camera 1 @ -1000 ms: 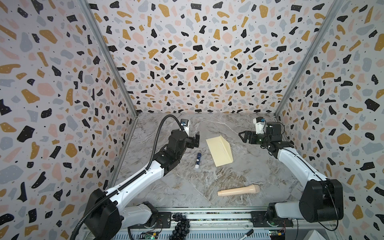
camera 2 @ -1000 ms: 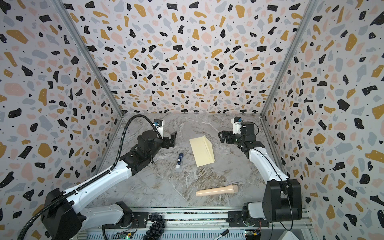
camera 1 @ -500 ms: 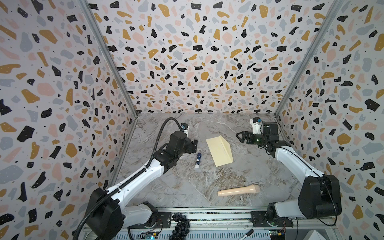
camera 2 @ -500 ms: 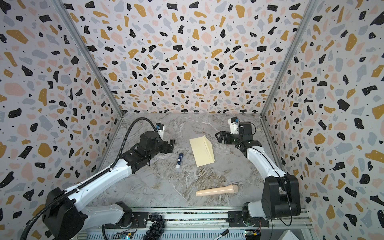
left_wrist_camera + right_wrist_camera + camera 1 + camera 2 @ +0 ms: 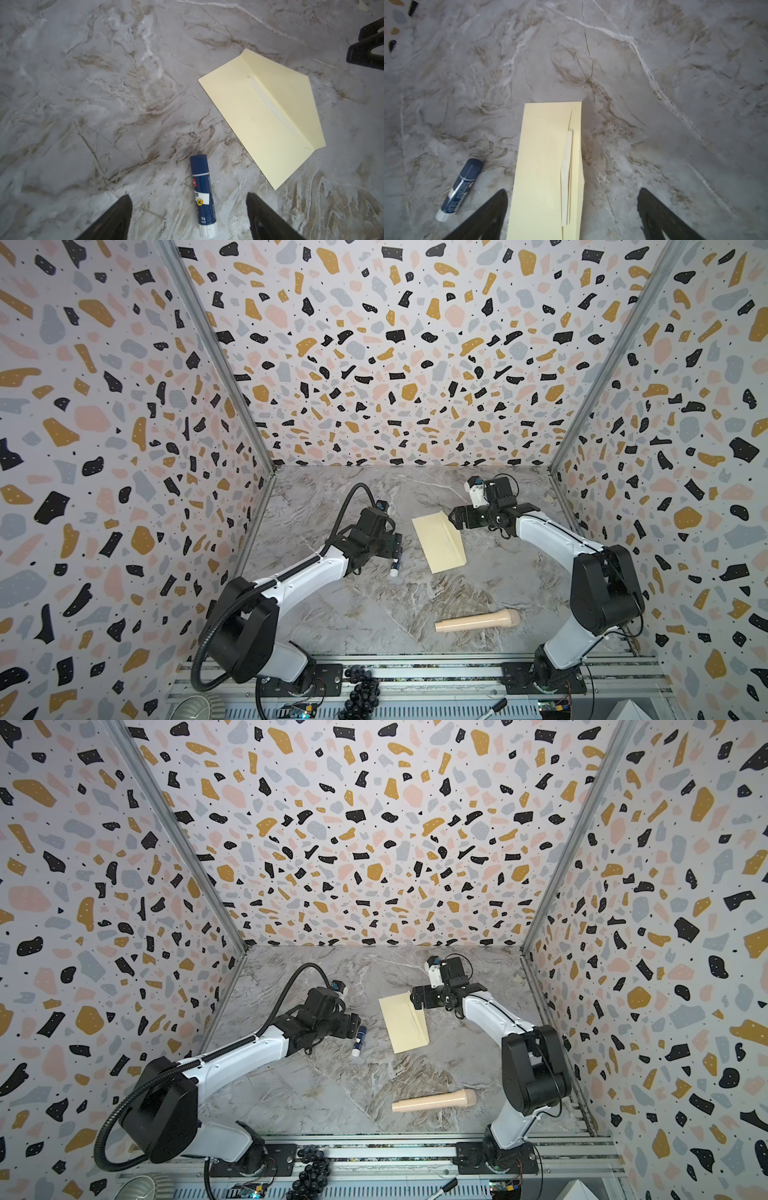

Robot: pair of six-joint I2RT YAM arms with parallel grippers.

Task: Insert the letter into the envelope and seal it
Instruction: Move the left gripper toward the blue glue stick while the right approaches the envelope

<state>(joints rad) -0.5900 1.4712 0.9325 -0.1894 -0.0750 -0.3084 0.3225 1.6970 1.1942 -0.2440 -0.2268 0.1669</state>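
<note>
Pale cream-yellow long paper envelope (image 5: 438,541) lies flap-open at frame centre in both top views, its long axis running straight away from the nearer right gripper (image 5: 573,190), jaws wide and empty at its upper-right end; left gripper (image 5: 188,195), also wide and empty, brackets a blue-and-white glue stick (image 5: 204,207).

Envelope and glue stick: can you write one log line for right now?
left gripper: open, over glue stick | right gripper: open, over envelope end | envelope: flap open | glue stick: lying down
</note>
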